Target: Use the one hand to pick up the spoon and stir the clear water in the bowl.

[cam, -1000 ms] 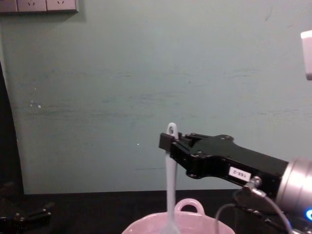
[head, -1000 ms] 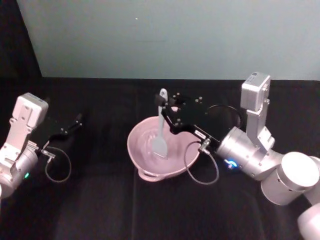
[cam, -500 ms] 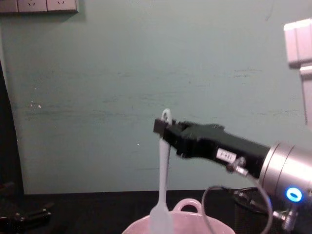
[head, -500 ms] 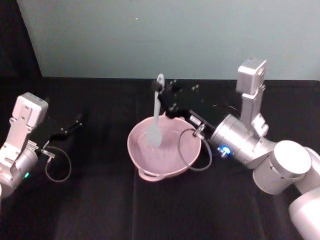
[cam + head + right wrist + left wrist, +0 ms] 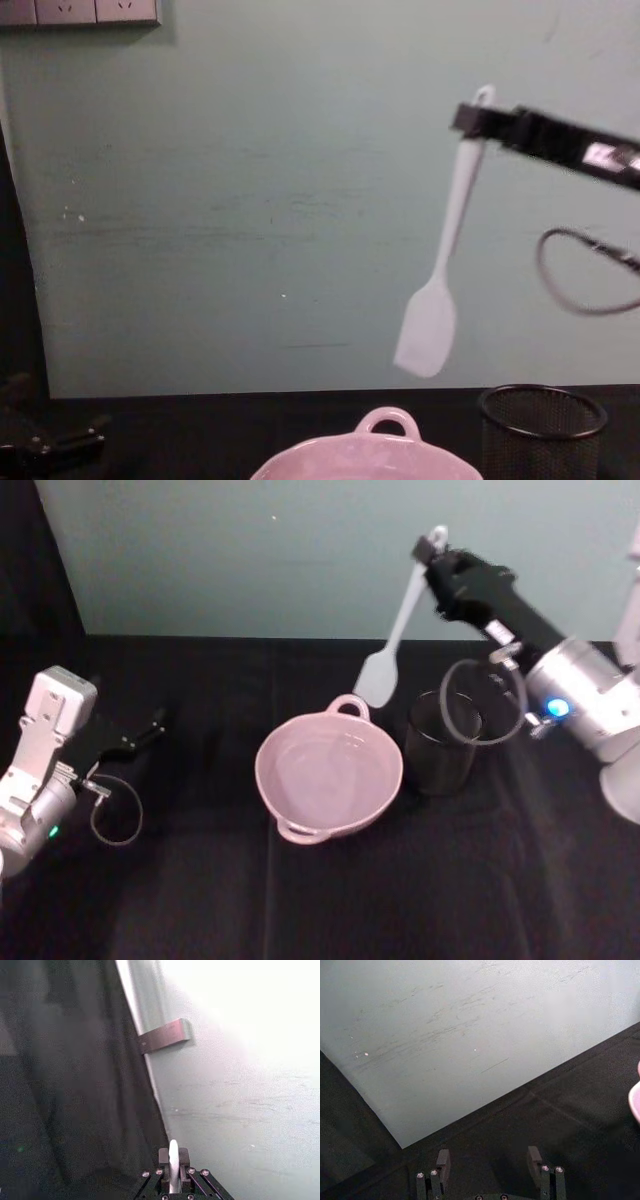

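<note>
The white spoon (image 5: 400, 615) hangs in the air, tilted, with its flat scoop (image 5: 428, 330) lowest and clear of the bowl. My right gripper (image 5: 432, 550) is shut on the handle near its holed tip, high above the table's back right; the handle (image 5: 173, 1160) shows between the jaws in the right wrist view. The pale pink bowl (image 5: 265, 780) sits mid-table with clear water in it, its loop handle (image 5: 387, 420) towards the wall. My left gripper (image 5: 150, 725) rests at the far left, open with nothing between its fingers (image 5: 442, 1160).
A black wire-mesh cup (image 5: 442, 742) stands just right of the bowl, below the right arm and its grey cable (image 5: 480, 705). Black cloth covers the table up to a pale green wall.
My right gripper lifted the spoon out of the bowl and carried it up and to the right, towards the mesh cup. The left arm stayed put.
</note>
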`<move>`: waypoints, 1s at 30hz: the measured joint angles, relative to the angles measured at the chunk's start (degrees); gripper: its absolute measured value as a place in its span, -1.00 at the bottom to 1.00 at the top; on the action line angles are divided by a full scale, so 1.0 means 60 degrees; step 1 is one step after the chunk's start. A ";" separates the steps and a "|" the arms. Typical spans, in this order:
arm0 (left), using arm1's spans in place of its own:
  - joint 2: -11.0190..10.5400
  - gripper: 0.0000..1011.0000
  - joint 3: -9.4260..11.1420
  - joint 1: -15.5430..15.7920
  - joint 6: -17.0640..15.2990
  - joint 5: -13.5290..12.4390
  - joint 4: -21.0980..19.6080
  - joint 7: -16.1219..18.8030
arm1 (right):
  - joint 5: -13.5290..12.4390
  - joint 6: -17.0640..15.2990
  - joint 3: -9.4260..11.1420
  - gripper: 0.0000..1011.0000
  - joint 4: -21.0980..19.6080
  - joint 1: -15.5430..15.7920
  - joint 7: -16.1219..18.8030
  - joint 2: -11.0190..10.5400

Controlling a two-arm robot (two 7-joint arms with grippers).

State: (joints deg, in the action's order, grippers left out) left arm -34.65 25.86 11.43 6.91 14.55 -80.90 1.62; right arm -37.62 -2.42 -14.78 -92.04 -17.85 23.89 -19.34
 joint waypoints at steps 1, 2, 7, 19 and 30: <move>0.0000 1.00 0.0001 0.0000 0.0000 0.0000 0.0000 0.0000 | -0.0272 -0.0293 0.0168 -0.77 -0.0174 0.0045 -0.0107 -0.0090; 0.0000 1.00 0.0000 0.0001 0.0000 0.0000 0.0000 0.0000 | -0.0422 -0.0446 0.0264 -0.77 -0.0261 0.0070 -0.0168 -0.0141; 0.0000 1.00 0.0000 0.0000 0.0000 0.0000 0.0000 0.0000 | -0.1160 -0.1187 0.0768 -0.77 -0.0588 0.0210 -0.0567 -0.0403; 0.0000 1.00 0.0000 0.0000 0.0000 0.0000 0.0000 0.0000 | -0.1955 -0.1659 0.1307 -0.77 -0.0097 0.0260 -0.1254 -0.0758; 0.0001 1.00 0.0000 0.0000 0.0000 0.0000 0.0000 0.0000 | -0.1998 -0.1421 0.0847 -0.77 0.0922 -0.0033 -0.1213 -0.0854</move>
State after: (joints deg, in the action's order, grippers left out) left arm -34.64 25.86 11.43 6.91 14.55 -80.90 1.62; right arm -49.61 -10.94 -9.70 -86.51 -18.05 16.61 -24.46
